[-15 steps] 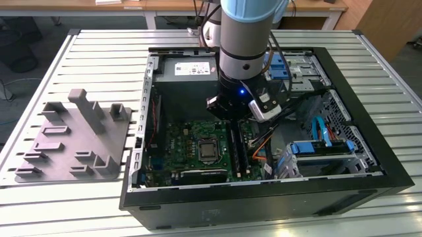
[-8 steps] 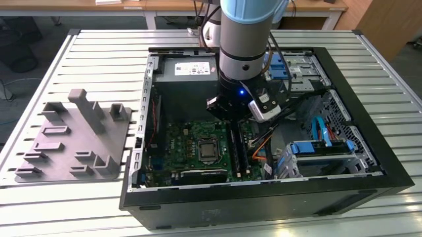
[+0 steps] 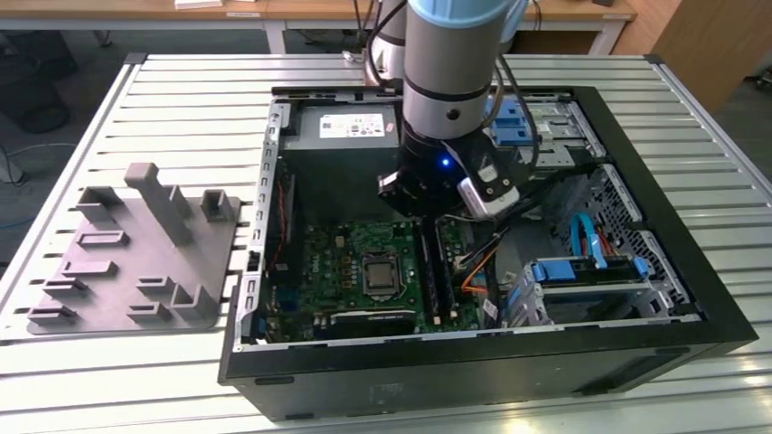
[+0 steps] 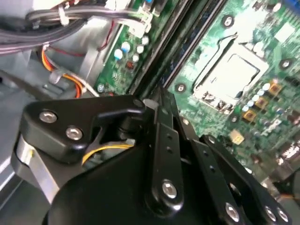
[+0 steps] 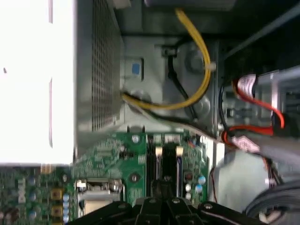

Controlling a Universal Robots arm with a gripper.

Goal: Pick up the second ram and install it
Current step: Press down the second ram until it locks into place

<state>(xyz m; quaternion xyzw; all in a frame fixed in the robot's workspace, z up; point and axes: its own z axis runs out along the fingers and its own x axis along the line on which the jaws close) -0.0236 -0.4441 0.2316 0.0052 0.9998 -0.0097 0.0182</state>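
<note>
Overhead, the arm (image 3: 449,81) reached straight down into the open computer case (image 3: 675,298), its gripper (image 3: 425,215) poised just above the memory slots (image 5: 164,161) beside the processor socket (image 3: 381,274) on the motherboard (image 3: 338,271). The jaws were clamped shut, with nothing between them. The second ram (image 3: 437,271) stood in the slots below the gripper.
</note>
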